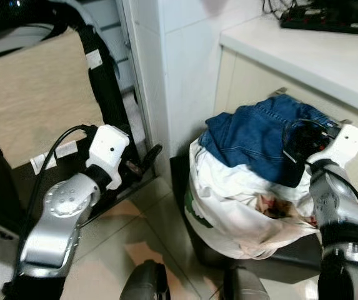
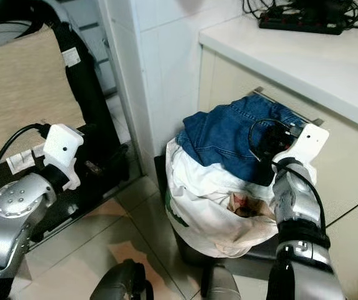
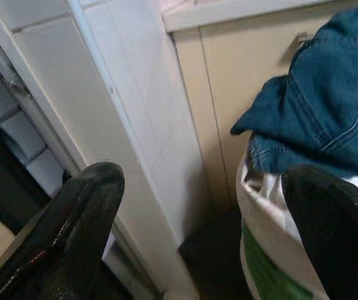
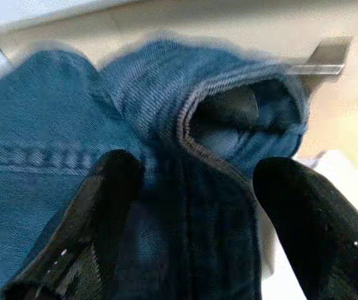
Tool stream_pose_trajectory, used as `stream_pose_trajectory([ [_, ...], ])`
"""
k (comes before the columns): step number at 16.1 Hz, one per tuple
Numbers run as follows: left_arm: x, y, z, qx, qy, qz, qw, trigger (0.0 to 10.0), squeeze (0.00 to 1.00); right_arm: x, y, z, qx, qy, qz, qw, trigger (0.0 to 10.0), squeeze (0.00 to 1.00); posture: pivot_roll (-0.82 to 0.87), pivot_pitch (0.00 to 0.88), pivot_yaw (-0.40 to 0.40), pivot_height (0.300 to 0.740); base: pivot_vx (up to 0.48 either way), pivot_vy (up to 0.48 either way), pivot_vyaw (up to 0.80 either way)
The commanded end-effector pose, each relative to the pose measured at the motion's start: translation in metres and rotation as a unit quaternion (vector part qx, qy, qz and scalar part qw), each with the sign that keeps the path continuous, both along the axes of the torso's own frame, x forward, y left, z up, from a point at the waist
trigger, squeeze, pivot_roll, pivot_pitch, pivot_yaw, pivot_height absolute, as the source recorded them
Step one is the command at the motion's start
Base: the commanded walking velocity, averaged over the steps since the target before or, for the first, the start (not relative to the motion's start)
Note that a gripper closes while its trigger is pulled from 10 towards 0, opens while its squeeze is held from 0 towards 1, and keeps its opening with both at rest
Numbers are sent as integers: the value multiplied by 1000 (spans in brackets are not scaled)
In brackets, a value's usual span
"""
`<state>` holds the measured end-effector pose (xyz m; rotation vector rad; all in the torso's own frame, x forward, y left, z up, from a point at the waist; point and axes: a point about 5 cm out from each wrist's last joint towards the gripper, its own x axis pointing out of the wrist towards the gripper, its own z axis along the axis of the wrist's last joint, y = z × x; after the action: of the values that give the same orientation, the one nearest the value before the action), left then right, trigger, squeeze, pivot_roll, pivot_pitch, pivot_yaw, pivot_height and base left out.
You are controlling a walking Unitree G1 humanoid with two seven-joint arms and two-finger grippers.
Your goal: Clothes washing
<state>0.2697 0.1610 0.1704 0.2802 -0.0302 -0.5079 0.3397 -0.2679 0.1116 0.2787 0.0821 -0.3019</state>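
Note:
A pair of blue jeans lies crumpled on top of a white plastic bag standing on a black box on the floor. My right gripper is down at the right side of the jeans, open, with one black finger on each side of a raised denim fold. My left gripper is held up to the left of the bag, open and holding nothing, facing the tiled wall and the near edge of the jeans.
The bag stands against a beige cabinet under a white counter carrying a black power strip. A white tiled wall corner is just left of it. A black-framed seat with a beige panel fills the left. Tiled floor lies between.

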Motion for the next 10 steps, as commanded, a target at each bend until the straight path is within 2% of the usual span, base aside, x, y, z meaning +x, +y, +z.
stream_pose_trajectory([
  [1,-3,6,4,1,1,7,1000,10000,0,2,-2,1,-4,1,-1,1000,10000,0,87,156,67,686,0,0,0],
  [2,-5,5,5,3,2,8,1000,10000,0,7,-2,-3,-23,22,11,999,392,0,94,161,70,686,0,0,0],
  [3,-6,5,6,5,3,8,1000,10000,0,11,2,-4,-37,34,31,998,0,0,95,164,69,686,0,0,0],
  [7,-7,3,8,9,6,12,1000,10000,0,18,3,1,-31,30,37,998,0,0,91,173,63,686,0,0,0],
  [10,-7,1,8,7,9,12,1000,10000,0,24,15,4,-26,20,56,998,0,0,88,175,61,686,0,0,0],
])
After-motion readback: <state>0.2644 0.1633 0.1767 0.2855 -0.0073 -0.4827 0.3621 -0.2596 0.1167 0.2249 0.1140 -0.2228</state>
